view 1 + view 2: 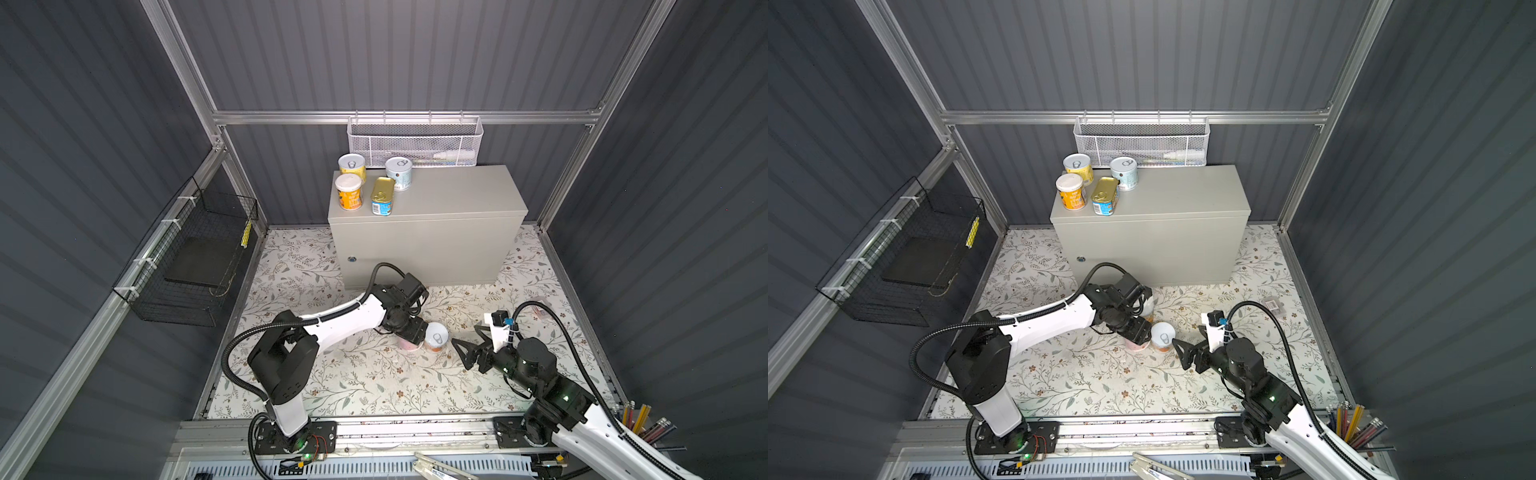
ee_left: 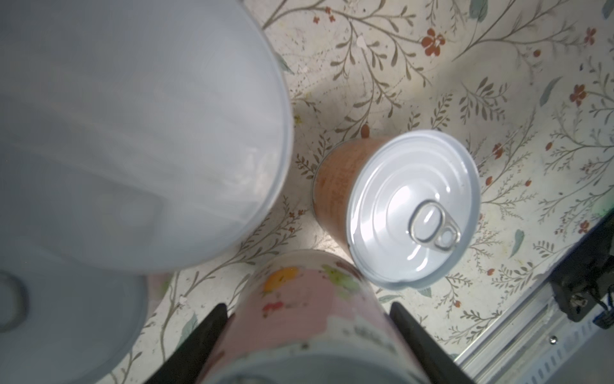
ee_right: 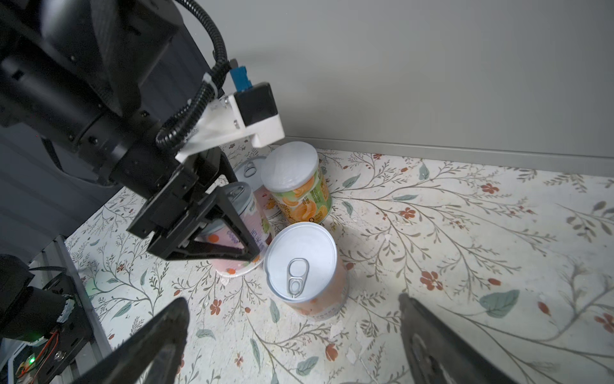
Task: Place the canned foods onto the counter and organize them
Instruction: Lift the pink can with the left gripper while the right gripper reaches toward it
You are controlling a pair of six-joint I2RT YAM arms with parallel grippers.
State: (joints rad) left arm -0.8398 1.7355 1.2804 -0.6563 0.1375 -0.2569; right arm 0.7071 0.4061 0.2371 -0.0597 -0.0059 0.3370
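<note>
On the left part of the grey counter (image 1: 457, 195) stand a yellow can (image 1: 352, 166), a blue can (image 1: 399, 172), a white-lidded orange can (image 1: 349, 193) and the gold-topped tin (image 1: 382, 195). Down on the floral mat, my left gripper (image 2: 309, 319) is shut on a pink can (image 2: 309, 309), seen from the side as the pink can (image 3: 246, 212). Touching it stands an orange pull-tab can (image 3: 302, 262), which lies just ahead of my open right gripper (image 3: 291, 301). Behind these stand a white-lidded mandarin can (image 3: 299, 192) and a further can (image 3: 249, 169), mostly hidden.
A white mesh basket (image 1: 415, 141) hangs behind the counter and a black wire basket (image 1: 195, 257) on the left wall. A cup of pencils (image 1: 644, 424) is at the front right. A small packet (image 1: 1273, 305) lies on the mat, right of the arms.
</note>
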